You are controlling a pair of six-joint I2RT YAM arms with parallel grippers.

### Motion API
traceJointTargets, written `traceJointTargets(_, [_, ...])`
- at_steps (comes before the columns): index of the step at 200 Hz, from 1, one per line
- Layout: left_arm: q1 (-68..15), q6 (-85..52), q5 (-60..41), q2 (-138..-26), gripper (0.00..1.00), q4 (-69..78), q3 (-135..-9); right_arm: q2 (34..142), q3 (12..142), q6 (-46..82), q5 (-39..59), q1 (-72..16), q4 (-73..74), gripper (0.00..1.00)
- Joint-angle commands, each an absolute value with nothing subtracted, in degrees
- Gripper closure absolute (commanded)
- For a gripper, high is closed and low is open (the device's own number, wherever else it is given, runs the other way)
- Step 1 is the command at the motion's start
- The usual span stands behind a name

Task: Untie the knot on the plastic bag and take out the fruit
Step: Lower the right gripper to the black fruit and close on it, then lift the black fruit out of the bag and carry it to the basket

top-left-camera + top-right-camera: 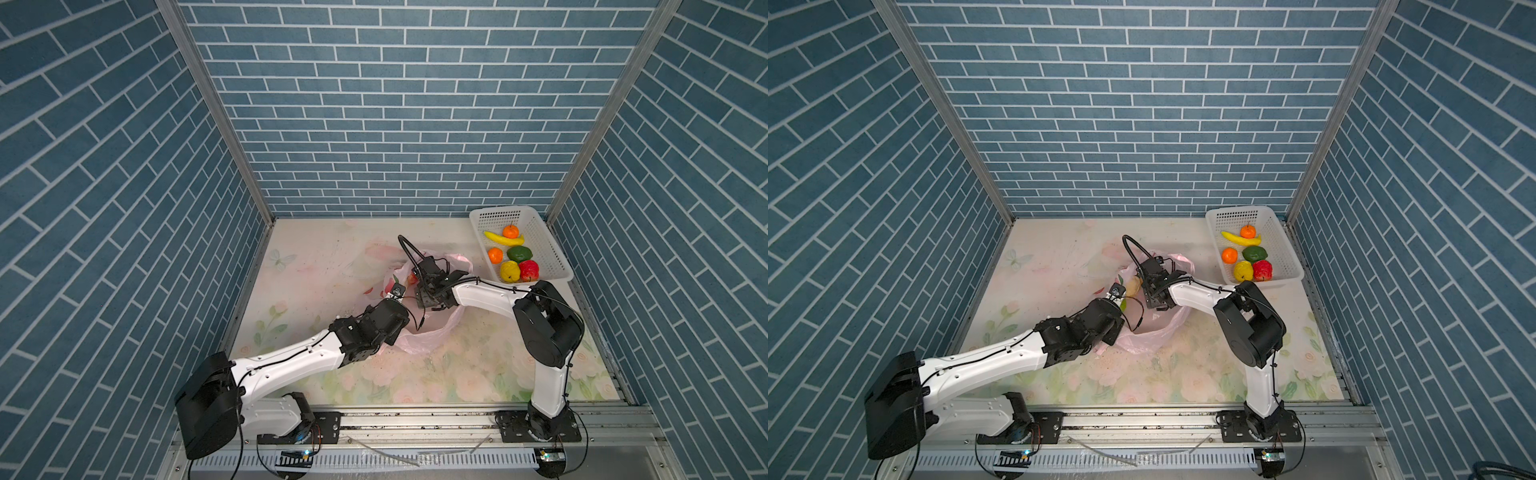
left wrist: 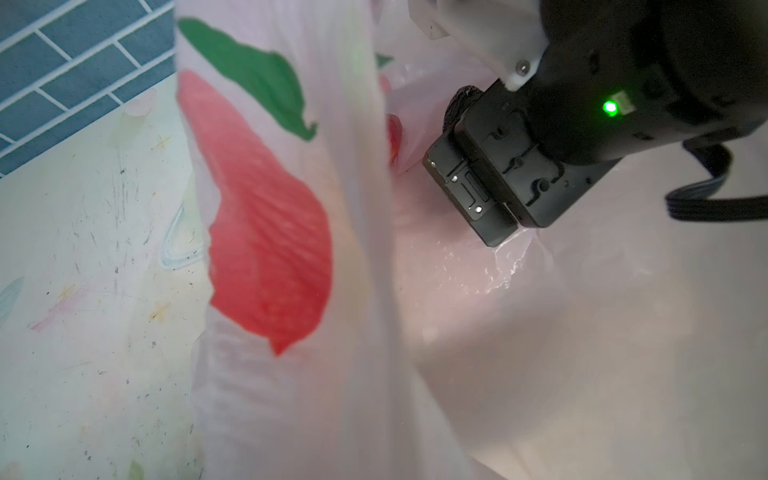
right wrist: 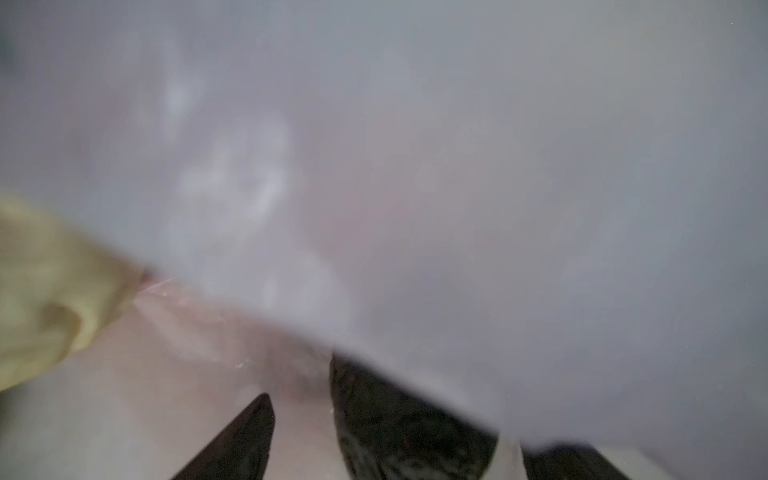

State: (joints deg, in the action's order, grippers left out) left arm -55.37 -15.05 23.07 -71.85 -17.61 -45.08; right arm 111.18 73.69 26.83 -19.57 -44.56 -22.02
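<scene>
The plastic bag lies mid-table with its mouth open and no knot to be seen. The left gripper is closed at the rim on its own side, seemingly pinching the film, which rises taut across the left wrist view, though its fingers are hidden. The right gripper is down inside the mouth, jaws parted around a dark fruit. The cream fruit lies just beside it, toward the left arm and outside the jaws, so the right arm is judged both nearer and free for the pick

Plastic bag thin translucent film; basket perforated plastic.
</scene>
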Motion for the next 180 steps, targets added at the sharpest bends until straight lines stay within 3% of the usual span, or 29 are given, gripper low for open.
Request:
traceJointTargets(1, [-55.79, -14.55, 23.38, -70.86, 1.0, -17.58, -45.45, 112.88, 76.96, 28.65, -18.31, -43.8, -19.65, 0.11])
traceJointTargets(35, [-55.81, -14.94, 23.47, -70.5, 1.0, -17.49, -44.92, 113.72, 76.99, 28.21, -17.92, -43.53, -17.41, 0.18])
traceJointTargets(82, [-55.81, -15.08, 23.51, -70.64, 1.0, -17.17, -44.56, 111.46, 74.8, 28.12, -16.93, -43.77, -14.95, 0.46])
traceJointTargets(180, [-55.94, -15.11, 24.17, -71.81, 1.0, -16.02, -44.41, 99.14, 68.06, 29.27, -5.16, -44.67, -12.51, 0.51])
